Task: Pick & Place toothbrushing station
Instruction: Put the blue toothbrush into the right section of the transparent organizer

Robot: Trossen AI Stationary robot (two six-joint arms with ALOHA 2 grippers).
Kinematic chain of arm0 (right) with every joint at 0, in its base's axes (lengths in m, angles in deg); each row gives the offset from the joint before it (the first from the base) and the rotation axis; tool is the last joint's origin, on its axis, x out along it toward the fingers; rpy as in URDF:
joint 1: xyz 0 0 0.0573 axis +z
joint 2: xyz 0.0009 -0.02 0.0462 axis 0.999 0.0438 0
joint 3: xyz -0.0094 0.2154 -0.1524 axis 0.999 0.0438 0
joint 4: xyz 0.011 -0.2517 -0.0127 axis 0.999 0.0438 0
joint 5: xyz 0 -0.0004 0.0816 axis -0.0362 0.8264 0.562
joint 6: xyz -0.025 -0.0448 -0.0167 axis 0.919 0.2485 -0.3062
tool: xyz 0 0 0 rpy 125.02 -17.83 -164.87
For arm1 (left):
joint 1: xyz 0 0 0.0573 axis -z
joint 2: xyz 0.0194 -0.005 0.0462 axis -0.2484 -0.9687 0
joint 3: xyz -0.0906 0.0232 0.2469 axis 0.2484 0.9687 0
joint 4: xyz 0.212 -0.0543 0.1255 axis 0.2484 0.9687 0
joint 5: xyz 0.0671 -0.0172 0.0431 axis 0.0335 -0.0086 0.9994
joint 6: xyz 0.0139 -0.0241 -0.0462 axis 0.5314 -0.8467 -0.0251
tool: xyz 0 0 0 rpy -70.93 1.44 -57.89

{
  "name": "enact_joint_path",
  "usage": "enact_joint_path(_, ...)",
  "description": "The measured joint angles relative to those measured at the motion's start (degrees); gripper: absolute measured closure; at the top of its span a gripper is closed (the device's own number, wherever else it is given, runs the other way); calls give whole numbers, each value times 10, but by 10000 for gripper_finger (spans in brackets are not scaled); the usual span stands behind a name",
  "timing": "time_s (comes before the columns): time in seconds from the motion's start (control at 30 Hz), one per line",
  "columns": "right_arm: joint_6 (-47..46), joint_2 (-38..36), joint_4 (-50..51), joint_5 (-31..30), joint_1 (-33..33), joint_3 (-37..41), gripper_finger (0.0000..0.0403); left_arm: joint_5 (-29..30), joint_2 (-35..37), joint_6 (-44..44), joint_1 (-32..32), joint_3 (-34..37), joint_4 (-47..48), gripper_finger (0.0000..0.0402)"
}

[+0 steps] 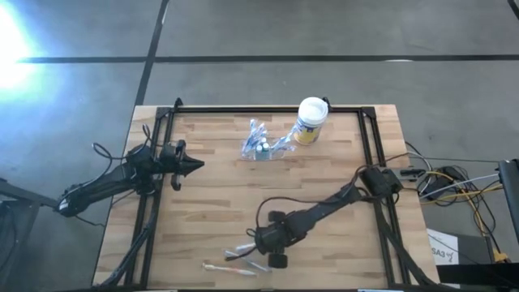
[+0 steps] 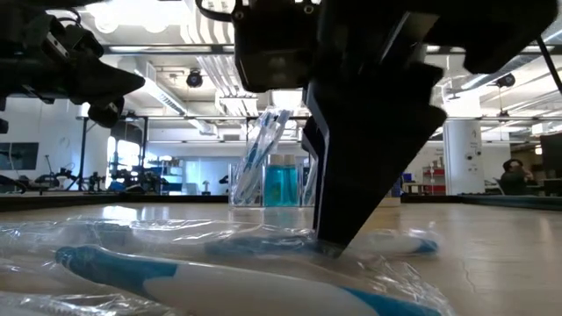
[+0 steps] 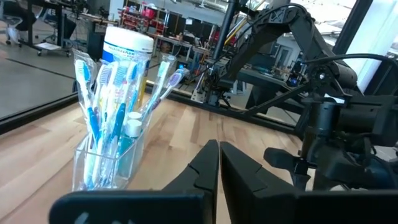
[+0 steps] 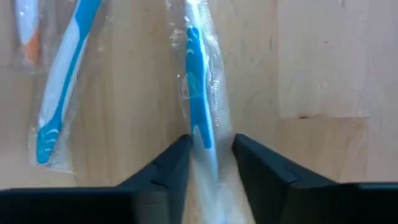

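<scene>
Spanning most of the overhead view is a pale wooden table [image 1: 211, 211] edged by a black frame, with two dark robot arms reaching over it. Next in size, the right arm stretches from the table's right edge toward the near middle, and its right gripper [image 4: 210, 163] is lowered to the tabletop, its two fingers narrowly apart on either side of a blue and white wrapped toothbrush [image 4: 198, 109] lying in clear plastic; the fingers look close against the wrapper, though whether they press it firmly cannot be told. The left arm waits at the left side of the table, its left gripper [image 3: 218, 171] raised above the wood, fingers pressed together and holding nothing. Toward the far edge stands a white canister [image 1: 310, 120] with a yellow label. Just beside it, nearer the table's centre, sits the toothbrushing station [image 1: 261, 144], a low clear plastic holder standing upright and filled with toothbrushes whose heads fan out above its rim. Smallest, more wrapped toothbrushes [image 1: 231, 261] lie loose near the front edge, close to the right gripper, one blue [image 4: 59, 87] and another with orange [image 4: 26, 28].
</scene>
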Motion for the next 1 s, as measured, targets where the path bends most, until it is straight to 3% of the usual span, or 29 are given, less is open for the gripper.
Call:
enact_joint_path(0.2, 12, -4, 4, 2, -3, 1, 378, 0, 0, -5, 0, 0, 0, 386)
enact_joint_path(0.47, 35, -55, 25, -41, -5, 26, 386, -26, 0, -17, 0, 0, 1, 395)
enact_joint_path(0.7, 61, -207, -16, -96, -4, 123, 388, -25, 0, -15, 0, 0, 0, 380)
enact_joint_path(0.87, 82, -368, -134, -146, 4, 254, 388, -26, -1, -12, 0, 0, 0, 377)
enact_joint_path(1.0, 131, -494, -284, -133, 4, 382, 389, -24, -2, -3, 0, 0, 1, 376)
